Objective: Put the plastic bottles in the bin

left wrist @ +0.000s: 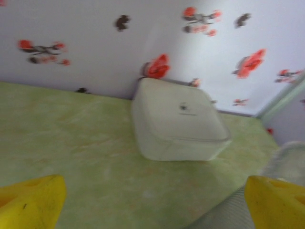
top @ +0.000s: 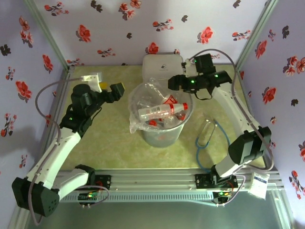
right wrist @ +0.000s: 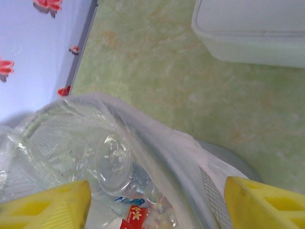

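Note:
The round grey bin (top: pixel 162 136) lined with a clear bag stands mid-table, holding several clear plastic bottles (top: pixel 157 111) with red-and-white labels. In the right wrist view a clear bottle's base (right wrist: pixel 113 164) and a red label show inside the bag, under the bin's rim (right wrist: pixel 212 183). My right gripper (top: pixel 172 83) hovers open over the bin's far rim, its yellow fingers (right wrist: pixel 264 202) wide apart with nothing between them. My left gripper (top: pixel 110 87) hangs open left of the bin, above bare table, yellow fingers (left wrist: pixel 33 200) spread; the bin's edge (left wrist: pixel 286 164) shows at right.
A white square lidded box (top: pixel 163 67) sits behind the bin against the back wall. A blue cable loop (top: pixel 207 138) lies on the green table right of the bin. Flowered walls and metal posts enclose the table. A small white camera mount sits on the left arm's wrist.

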You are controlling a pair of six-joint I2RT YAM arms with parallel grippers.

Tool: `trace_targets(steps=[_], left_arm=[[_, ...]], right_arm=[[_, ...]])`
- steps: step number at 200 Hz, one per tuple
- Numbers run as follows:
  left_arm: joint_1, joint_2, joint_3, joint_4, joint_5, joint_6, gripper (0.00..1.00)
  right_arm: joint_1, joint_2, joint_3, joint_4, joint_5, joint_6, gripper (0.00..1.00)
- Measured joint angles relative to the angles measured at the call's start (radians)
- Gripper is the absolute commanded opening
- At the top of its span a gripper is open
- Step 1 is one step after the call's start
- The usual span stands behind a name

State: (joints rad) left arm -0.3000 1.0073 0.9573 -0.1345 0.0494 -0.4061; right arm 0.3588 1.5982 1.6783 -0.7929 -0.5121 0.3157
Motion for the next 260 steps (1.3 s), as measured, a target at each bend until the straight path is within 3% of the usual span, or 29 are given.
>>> trace_targets(steps=[31, 55, 79, 112, 176, 260], left_arm=[[0.069, 0.001, 0.001, -0.106, -0.147, 0.071, 1.00], [0.113, 0.002, -0.059, -0.089, -0.277, 0.112, 1.00], [0.168, 0.031, -0.211, -0.009, -0.388, 0.134, 1.00], [0.243, 0.131, -0.393, 0.126, -0.466, 0.154, 1.00], [0.255, 0.289, -0.504, 0.441, -0.476, 0.204, 1.00], [0.262, 0.495, -0.520, 0.819, -0.378, 0.310, 1.00]], right_arm=[[-0.126, -0.073, -0.028, 0.083, 0.121, 0.005, 0.99], [-0.240, -0.212, -0.195, 0.182, 0.318, -0.014, 0.99], [-0.257, -0.319, -0.423, 0.309, 0.495, -0.047, 0.99], [-0.272, -0.332, -0.732, 0.514, 0.649, -0.080, 0.99], [-0.278, -0.189, -1.017, 0.900, 0.842, -0.088, 0.99], [-0.280, -0.074, -1.197, 1.383, 0.888, -0.203, 0.99]])
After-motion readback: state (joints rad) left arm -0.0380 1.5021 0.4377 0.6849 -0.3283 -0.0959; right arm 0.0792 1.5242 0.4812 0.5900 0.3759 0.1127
